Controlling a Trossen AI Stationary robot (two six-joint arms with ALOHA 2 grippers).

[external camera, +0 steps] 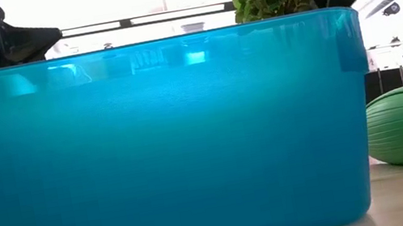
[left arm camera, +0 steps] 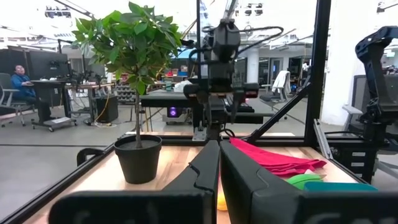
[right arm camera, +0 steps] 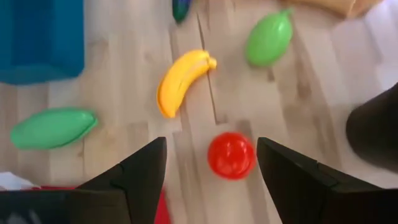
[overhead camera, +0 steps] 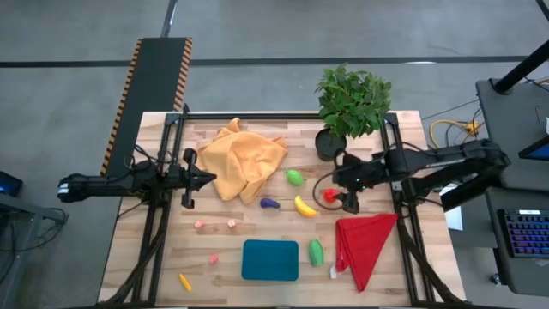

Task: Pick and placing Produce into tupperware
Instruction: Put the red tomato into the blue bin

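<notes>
While the left gripper waited with fingers together by the orange cloth, the right gripper hung spread wide over the tomato, bare wood all round it. The banana lay nearby, slanted on the table.

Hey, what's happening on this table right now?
The right pincer hangs open well above the round red toy tomato. The yellow plastic banana and two green toy pieces lie loose on the wooden table. No produce shows in the shallow teal-blue rectangular plastic container in the high view. The left pincer waits shut beside the crumpled orange cloth.
</notes>
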